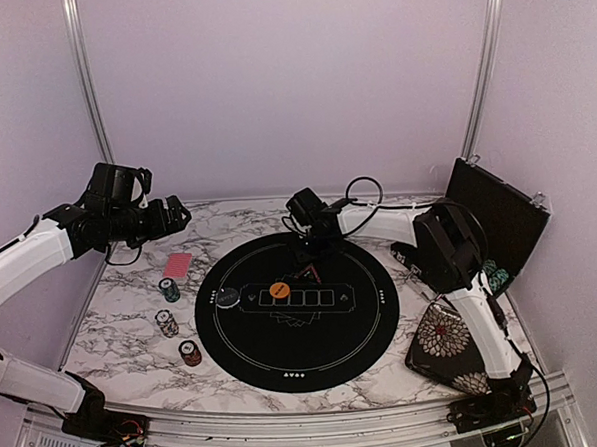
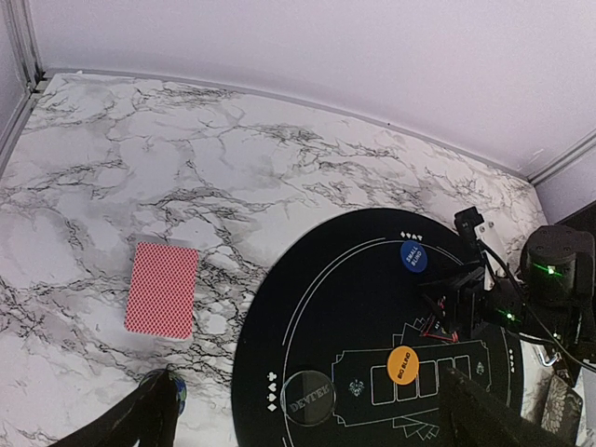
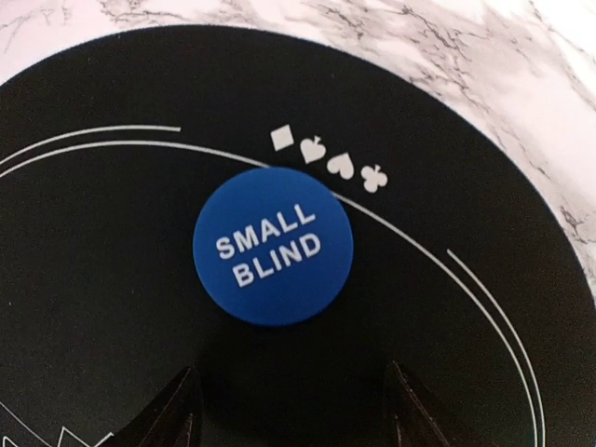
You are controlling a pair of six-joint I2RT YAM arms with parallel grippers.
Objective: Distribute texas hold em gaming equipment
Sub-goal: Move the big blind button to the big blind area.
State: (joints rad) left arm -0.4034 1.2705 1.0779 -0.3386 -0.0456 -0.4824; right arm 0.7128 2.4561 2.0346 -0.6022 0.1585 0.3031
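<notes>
Two right fingers (image 3: 182, 414), mostly out of frame, near blue disc (image 3: 273, 245)

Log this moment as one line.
left gripper: open, empty | right gripper: open, not touching blue Small Blind disc | blue disc: flat on black mat, beside suit symbols | orange disc: mat centre

"SMALL BLIND" on blue disc (image 3: 273, 245)

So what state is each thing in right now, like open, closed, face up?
Small Blind button: flat, label up.
Big Blind button: flat, label up.
Dealer button: flat, label up.
playing cards: face down.
chip stacks: upright.
black case: open.
left gripper: open, empty.
right gripper: open, empty.
</notes>
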